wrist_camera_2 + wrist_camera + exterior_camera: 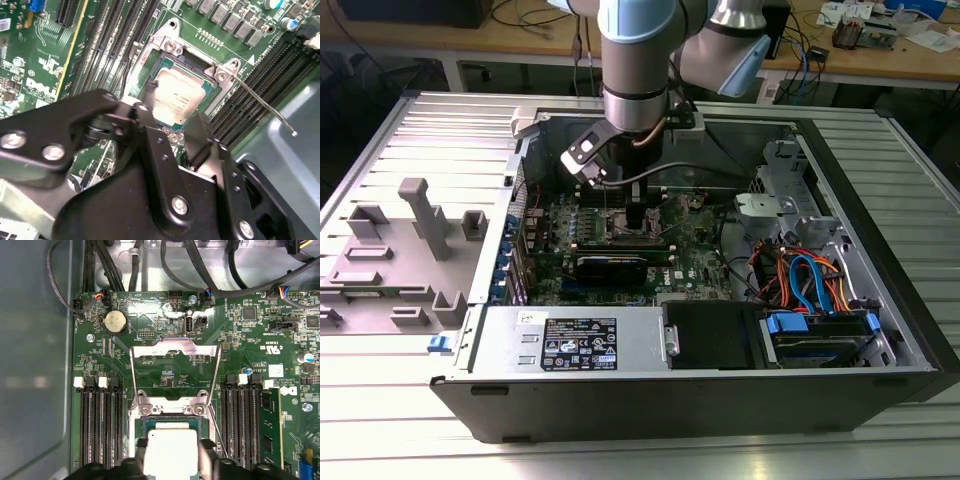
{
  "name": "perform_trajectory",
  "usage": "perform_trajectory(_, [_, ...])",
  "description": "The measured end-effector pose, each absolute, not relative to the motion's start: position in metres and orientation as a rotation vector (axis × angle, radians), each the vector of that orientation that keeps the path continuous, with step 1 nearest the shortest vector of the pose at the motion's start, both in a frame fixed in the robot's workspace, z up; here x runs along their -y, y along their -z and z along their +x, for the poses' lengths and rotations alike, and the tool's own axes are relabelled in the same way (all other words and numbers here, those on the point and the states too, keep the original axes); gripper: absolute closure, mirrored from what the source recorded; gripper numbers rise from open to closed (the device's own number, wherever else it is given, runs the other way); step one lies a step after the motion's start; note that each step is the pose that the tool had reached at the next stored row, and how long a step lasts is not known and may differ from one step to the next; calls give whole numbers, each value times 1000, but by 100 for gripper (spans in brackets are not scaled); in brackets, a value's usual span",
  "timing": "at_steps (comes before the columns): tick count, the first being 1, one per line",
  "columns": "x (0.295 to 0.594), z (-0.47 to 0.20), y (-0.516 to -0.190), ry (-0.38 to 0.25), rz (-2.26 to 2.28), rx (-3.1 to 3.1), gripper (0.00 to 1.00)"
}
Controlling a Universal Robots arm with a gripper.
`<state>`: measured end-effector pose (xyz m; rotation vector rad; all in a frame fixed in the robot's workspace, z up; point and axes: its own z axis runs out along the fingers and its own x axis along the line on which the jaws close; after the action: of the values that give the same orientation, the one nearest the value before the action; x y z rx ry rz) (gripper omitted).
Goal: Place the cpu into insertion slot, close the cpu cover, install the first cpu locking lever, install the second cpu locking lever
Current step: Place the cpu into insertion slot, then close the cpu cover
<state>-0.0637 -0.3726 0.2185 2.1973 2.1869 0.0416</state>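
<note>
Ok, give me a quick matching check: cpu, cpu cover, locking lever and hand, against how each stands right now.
Things:
1 cpu
2 cpu cover
3 locking lever
4 hand

States:
A swung open, off the insertion slot
B black, low over the slot
C silver square at the slot
D thin rod, sticking out free

Pairs: 1-C, 2-A, 3-D, 4-B.

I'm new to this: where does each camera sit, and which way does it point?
Exterior view: off the arm, above the open computer case, looking down into it; the arm shows.
First wrist view: on the arm, facing down at the open cpu cover; the pincer shows.
Second wrist view: on the arm, slanting past the pincer onto the cpu.
Both wrist views share cpu and pincer.
</note>
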Motion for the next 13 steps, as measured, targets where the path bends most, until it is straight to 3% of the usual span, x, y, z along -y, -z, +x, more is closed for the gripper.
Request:
perform_trajectory(1, [373, -64, -220, -40, 2198, -2188, 54])
perform_trajectory(7, [373, -63, -221, -34, 2201, -2190, 89])
perform_trajectory(13, [373, -63, -221, -34, 2201, -2191, 89])
